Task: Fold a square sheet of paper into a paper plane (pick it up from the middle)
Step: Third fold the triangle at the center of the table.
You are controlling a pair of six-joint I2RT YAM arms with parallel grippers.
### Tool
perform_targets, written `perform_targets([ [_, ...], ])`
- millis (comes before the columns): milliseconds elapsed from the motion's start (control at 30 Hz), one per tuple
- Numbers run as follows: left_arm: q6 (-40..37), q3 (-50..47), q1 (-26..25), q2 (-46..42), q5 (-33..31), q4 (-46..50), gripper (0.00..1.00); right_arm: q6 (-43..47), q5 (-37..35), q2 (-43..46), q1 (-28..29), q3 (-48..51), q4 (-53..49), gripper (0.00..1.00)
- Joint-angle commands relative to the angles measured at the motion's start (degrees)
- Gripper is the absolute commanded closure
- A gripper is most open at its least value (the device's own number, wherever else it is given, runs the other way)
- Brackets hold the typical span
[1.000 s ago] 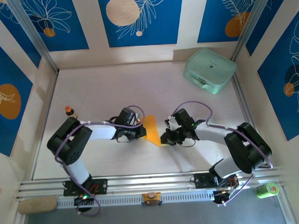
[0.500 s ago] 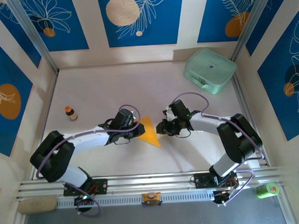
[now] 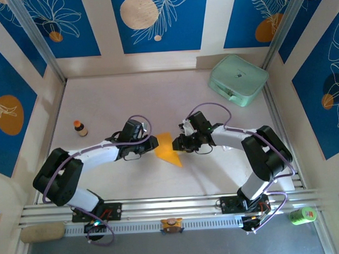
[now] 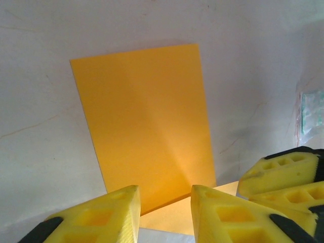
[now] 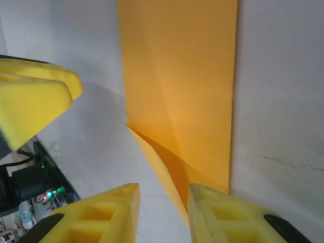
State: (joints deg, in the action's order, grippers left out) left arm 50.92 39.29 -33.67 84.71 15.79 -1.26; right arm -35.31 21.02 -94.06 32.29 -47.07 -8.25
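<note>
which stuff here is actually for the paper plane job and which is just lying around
For the job:
- orange-yellow paper, part folded
- left gripper, open
- right gripper, open

Lying about:
- mint-green case
- small brown bottle
- green container

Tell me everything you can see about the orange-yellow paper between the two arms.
The paper is thin, plain orange-yellow and unmarked. It is already folded. From above, its outline is a four-sided shape with a slanted edge toward the arm bases. The wrist views show a smooth upper panel with a faint diagonal crease and a second layer under its near edge. It lies on the pale table, near the middle. The left hand and right hand flank it with jaws apart; contact is unclear.
</note>
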Motion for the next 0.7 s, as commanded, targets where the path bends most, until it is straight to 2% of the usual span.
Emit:
perform_targets([
  [0,-0.2,-0.5,1.0,0.4,2.0,-1.2,0.67,1.9,0.7,-1.9,0.4,-1.7,-1.1,0.69],
  [200,-1.5,0.0,2.2,-0.1,2.6,0.6,0.67,2.3,2.5,-4.3,0.6,-2.5,0.0,0.72],
  [367,-1.6,-0.4,2.7,-0.3,3.1,0.5,0.65,2.5,2.2,-4.0,0.5,-2.5,0.3,0.87],
  [433,-1.6,-0.4,3.1,0.0,3.8,0.3,0.65,2.5,1.8,-3.1,0.5,-1.9,0.6,0.90],
  [500,-1.2,-0.8,3.7,0.2,5.1,-1.3,0.63,2.6,1.6,-2.1,0.3,-1.1,1.5,0.94],
  [667,-0.8,-0.6,5.0,0.7,7.2,-2.6,0.51,1.6,2.8,-0.6,-0.2,0.5,3.7,0.96],
])
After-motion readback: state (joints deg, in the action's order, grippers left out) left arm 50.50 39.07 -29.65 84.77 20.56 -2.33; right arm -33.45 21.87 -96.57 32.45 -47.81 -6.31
